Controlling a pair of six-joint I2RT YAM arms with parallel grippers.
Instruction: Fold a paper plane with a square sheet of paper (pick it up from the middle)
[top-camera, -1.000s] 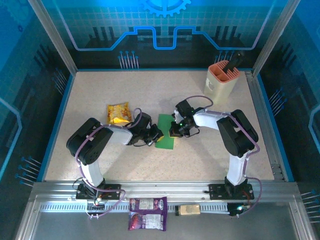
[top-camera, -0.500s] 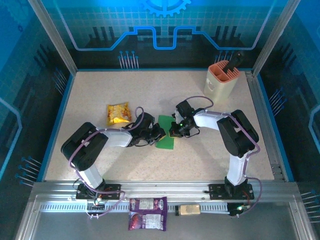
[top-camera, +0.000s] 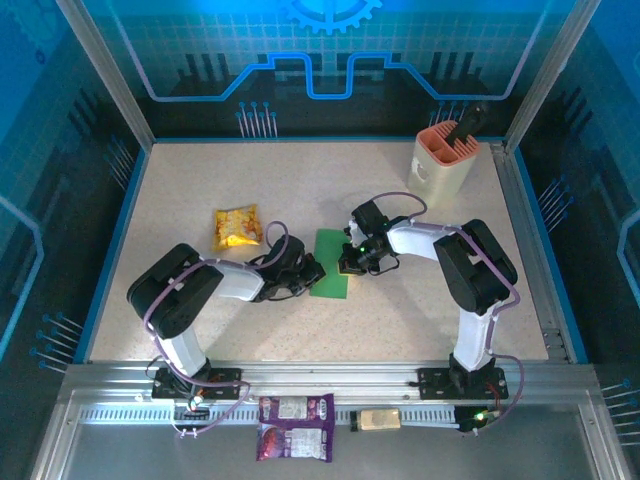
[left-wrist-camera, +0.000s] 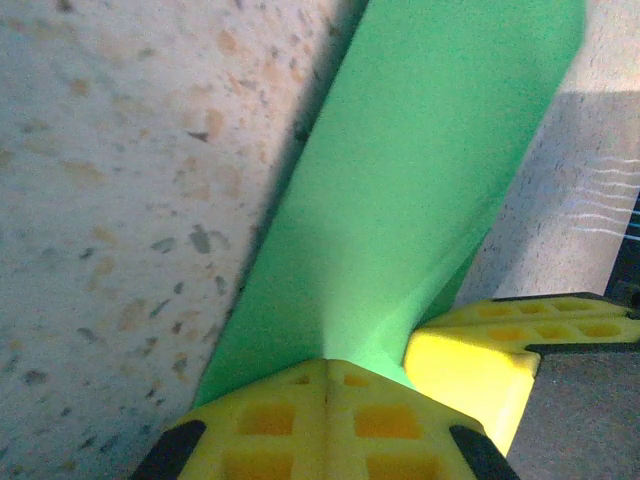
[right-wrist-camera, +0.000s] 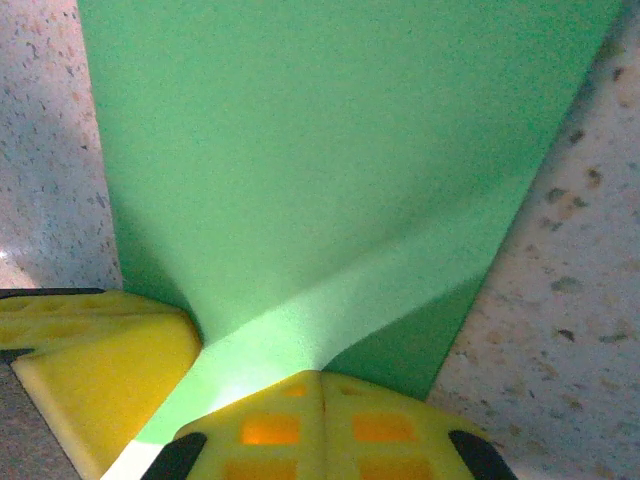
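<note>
Left arm (top-camera: 235, 278) elbow has shifted vs a sec ago. Left end effector (left-wrist-camera: 400, 365) & right end effector (right-wrist-camera: 205, 385) each pinch the square sheet of paper (top-camera: 331, 262) mid-table (top-camera: 400, 315), edges lifted. Fold prob underway.

table (top-camera: 200, 190) | snack packet (top-camera: 238, 227) – left | green paper (top-camera: 330, 270) – centre | caddy (top-camera: 440, 172) far right

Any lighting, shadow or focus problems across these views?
Top external: sharp, evenly lit table, blue cast from the backdrop. Left wrist: green paper throws a dark shadow along its left edge. Right wrist: bright hotspot low on the green paper, darker band beside it; close-up slightly soft.
</note>
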